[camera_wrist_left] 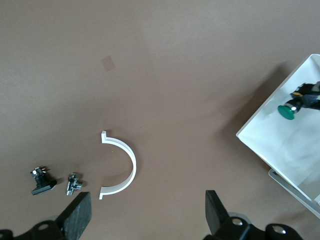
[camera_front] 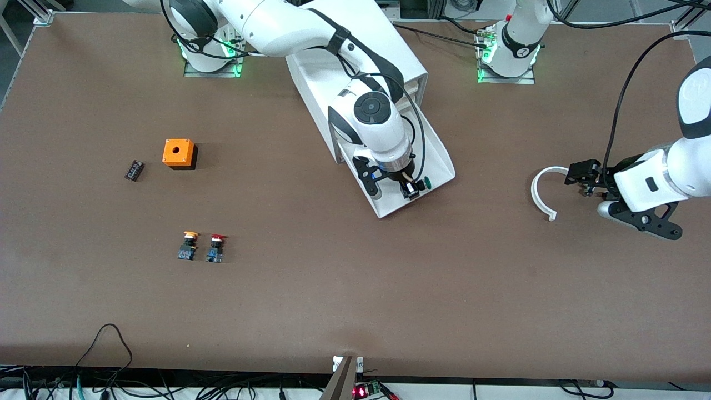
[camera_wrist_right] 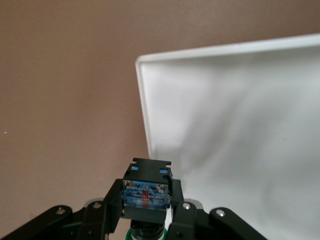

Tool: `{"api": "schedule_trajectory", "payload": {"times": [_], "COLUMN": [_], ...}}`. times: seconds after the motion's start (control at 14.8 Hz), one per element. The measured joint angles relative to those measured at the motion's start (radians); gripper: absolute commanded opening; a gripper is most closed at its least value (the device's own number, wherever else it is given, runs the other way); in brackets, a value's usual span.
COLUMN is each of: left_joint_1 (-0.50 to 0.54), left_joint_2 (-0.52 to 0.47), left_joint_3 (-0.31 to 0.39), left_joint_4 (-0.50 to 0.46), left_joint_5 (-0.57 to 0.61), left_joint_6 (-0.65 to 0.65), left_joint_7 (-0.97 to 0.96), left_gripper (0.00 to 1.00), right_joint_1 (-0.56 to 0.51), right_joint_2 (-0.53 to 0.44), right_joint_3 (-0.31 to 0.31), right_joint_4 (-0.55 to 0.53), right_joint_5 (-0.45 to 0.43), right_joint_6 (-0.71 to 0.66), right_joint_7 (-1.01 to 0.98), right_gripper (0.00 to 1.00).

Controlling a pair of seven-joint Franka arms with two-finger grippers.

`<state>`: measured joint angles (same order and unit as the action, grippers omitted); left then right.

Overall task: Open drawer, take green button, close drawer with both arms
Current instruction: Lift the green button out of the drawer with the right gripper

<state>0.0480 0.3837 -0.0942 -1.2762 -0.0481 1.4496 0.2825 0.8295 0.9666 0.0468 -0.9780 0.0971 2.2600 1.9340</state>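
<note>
The drawer (camera_front: 441,161) is pulled out of the white cabinet (camera_front: 414,61) and is the lowest one. My right gripper (camera_front: 412,189) is over the drawer's front end, shut on the green-capped button (camera_front: 426,183). In the right wrist view the fingers (camera_wrist_right: 100,210) clamp the button's blue base block (camera_wrist_right: 145,192) above the white drawer floor (camera_wrist_right: 230,125). My left gripper (camera_front: 575,175) is open and empty, high over the table toward the left arm's end, beside a white curved strip (camera_front: 537,191). The left wrist view shows the drawer (camera_wrist_left: 285,150) and the button (camera_wrist_left: 288,112).
An orange box (camera_front: 179,153) and a small black part (camera_front: 134,170) lie toward the right arm's end. An orange-capped button (camera_front: 188,245) and a red-capped button (camera_front: 215,247) stand nearer the front camera. Small metal parts (camera_wrist_left: 74,182) lie by the curved strip (camera_wrist_left: 125,170).
</note>
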Motion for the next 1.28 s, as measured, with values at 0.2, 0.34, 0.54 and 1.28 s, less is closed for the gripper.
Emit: {"api": "schedule_trajectory", "payload": {"times": [0.2,0.34,0.54,1.28], "left_joint_1": [0.000,0.000,-0.001,-0.085], "left_joint_2": [0.000,0.004,0.030,0.166], "left_joint_3": [-0.002,-0.002,-0.002,-0.012], "left_joint_4": [-0.010,-0.021,-0.029,-0.097], "left_joint_5": [0.000,0.000,0.000,0.000], "left_joint_6": [-0.010,-0.011,-0.001,0.328], "left_joint_7": [0.000,0.000,0.000,-0.451], "left_gripper": [1.00,1.00,1.00,1.00], "right_joint_1": [-0.040,-0.084,-0.166,-0.376], "right_joint_2": [-0.029,-0.053,-0.085,-0.094], "right_joint_3": [-0.005,-0.007,-0.007,-0.007], "right_joint_4": [0.009,0.010,0.010,-0.019], "right_joint_5": [0.000,0.000,0.000,0.036], "right_joint_6": [-0.058,-0.110,-0.186,-0.322], "right_joint_7": [-0.134,-0.243,-0.438,-1.192], "right_gripper": [0.00,0.00,0.00,0.00]}}
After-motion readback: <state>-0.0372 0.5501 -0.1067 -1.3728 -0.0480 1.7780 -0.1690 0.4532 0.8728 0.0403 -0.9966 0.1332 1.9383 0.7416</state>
